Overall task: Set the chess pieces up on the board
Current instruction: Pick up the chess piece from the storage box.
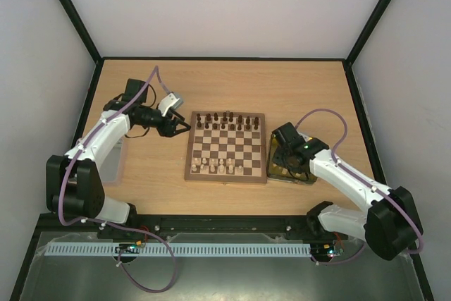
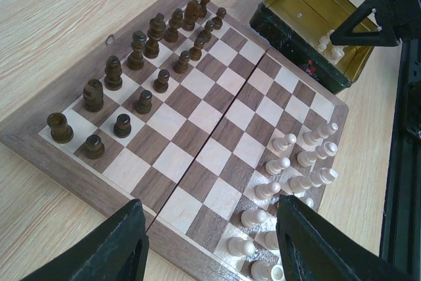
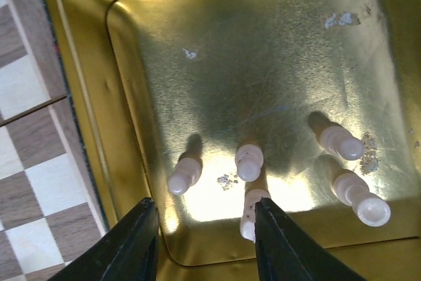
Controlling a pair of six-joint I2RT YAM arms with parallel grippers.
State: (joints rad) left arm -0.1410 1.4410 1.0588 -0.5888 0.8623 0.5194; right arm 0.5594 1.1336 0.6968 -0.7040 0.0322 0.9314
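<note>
Right gripper (image 3: 204, 245) hangs low in the gold tray (image 3: 263, 44), jaws apart, clamping nothing. One cream piece (image 3: 250, 215) lies in the gap, close to one finger, so it is probably the next pick. About five cream pieces are in the tray, which sits just right of the board (image 1: 226, 147); it's the supply, hence the arm's position. Dark pieces (image 2: 138, 51) stand in two rows along the far side and look done. The cream rows (image 2: 309, 159) on the near side have gaps. Left gripper (image 2: 210, 245) hovers at the board's left edge, jaws apart and empty, likely parked clear of the right arm's path.
</note>
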